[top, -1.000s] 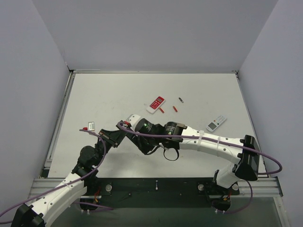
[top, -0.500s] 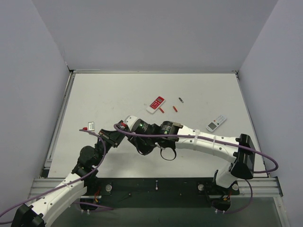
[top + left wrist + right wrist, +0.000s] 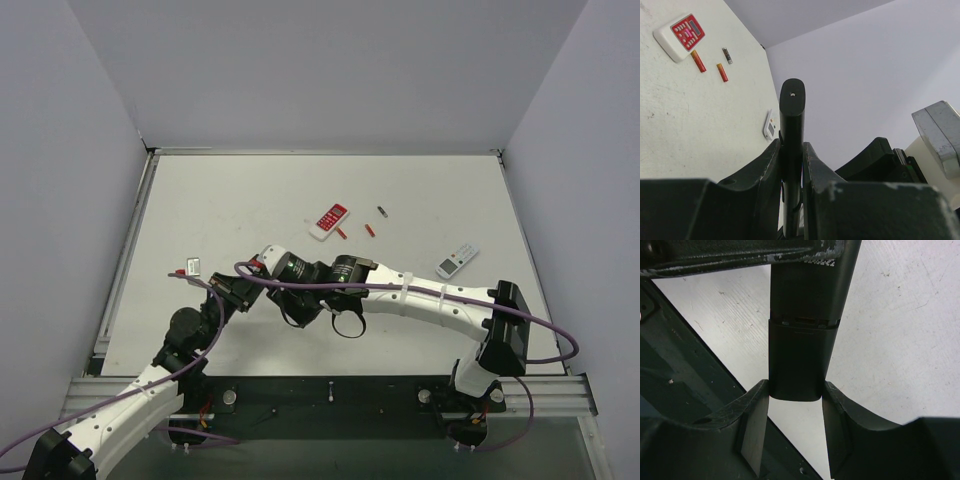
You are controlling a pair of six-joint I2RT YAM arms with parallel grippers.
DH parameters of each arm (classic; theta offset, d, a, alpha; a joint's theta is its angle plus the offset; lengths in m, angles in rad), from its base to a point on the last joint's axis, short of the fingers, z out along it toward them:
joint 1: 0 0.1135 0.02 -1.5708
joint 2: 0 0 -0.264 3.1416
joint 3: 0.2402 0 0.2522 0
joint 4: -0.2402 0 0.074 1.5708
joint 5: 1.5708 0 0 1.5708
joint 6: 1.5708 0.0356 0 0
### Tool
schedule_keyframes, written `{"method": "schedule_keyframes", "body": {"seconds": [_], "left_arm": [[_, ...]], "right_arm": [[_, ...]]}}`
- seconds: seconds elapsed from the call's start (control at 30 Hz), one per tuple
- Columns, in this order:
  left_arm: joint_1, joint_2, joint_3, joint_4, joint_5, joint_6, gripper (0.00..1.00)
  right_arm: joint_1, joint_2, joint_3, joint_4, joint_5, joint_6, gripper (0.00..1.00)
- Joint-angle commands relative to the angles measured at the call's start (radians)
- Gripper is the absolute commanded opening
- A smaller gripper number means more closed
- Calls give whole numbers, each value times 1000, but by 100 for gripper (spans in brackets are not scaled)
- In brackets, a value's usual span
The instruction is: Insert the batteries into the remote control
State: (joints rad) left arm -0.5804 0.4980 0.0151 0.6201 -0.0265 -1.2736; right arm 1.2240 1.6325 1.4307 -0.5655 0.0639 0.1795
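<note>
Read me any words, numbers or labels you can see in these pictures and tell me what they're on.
No text can be read anywhere.
Red-and-white remote: button marks too small to read.
Small white-grey remote: too small to read.
Batteries: any print is blurred.
Black remote control: no marking shows.

The left gripper (image 3: 791, 150) hides the lower end of the long slim black remote control (image 3: 792, 112), which covers part of the small white-grey remote (image 3: 769, 128). From above, the wrists (image 3: 300, 275) hide it.

overhead looks down; wrist views share the remote control (image 3: 791, 115) close-up.
</note>
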Motion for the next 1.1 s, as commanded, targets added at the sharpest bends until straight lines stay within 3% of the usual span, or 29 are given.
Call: {"method": "schedule_keyframes", "body": {"seconds": [0.0, 0.43, 1.07], "left_arm": [[1, -18, -155, 187, 7, -81, 0], [-1, -75, -153, 182, 25, -101, 0], [-21, 16, -116, 265, 71, -40, 0]], "right_arm": [[12, 41, 40, -22, -10, 14, 10], [-23, 56, 56, -31, -36, 34, 11], [-34, 145, 194, -109, -55, -38, 12]]}}
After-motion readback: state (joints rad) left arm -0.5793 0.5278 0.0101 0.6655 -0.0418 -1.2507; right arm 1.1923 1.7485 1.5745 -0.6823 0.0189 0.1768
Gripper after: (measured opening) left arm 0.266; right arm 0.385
